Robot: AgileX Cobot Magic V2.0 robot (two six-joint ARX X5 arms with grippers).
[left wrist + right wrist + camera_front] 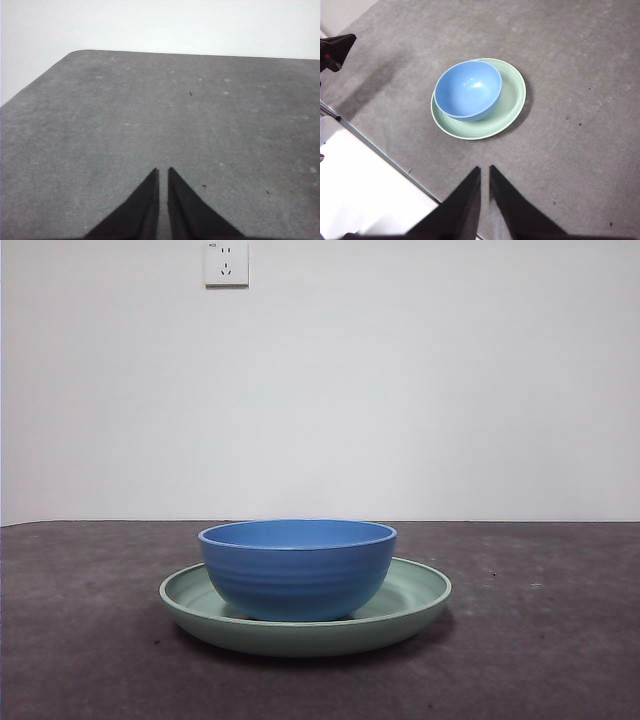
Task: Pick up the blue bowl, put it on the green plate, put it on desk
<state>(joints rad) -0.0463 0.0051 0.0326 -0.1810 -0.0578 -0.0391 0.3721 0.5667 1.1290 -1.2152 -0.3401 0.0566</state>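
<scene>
Front view, near to far: desk (90, 660) fills the lower third of the frame; plate (420, 592) sits on it, low centre; bowl (297, 570) stands upright inside the plate, shifted a bit toward the left side of it, rim level. Behind: plain white wall with a socket (226, 262) at top, left of centre. No arm in this view

Right wrist view: right gripper (485, 172) at bottom centre, jaws drawn together to a thin slit, nothing between them. It hangs well above and apart from the dishes. Bowl (468, 89) and plate (512, 97) sit just above centre of the frame, bowl resting in the plate and off-centre, touching or nearly touching one side of the rim. Dark object at the upper left edge, probably the other arm, can't say more

Left wrist view: left gripper (163, 172) at bottom centre, jaws likewise nearly closed on nothing, pointing at bare desk (150, 110); no dishes in sight

Progress, my read: bowl-on-plate step looks done. What's left is the "put it on desk" part, presumably lifting the bowl off and setting it on the desk. Neither gripper is engaged yet; right one is better placed for the grab since it has both dishes in view
</scene>
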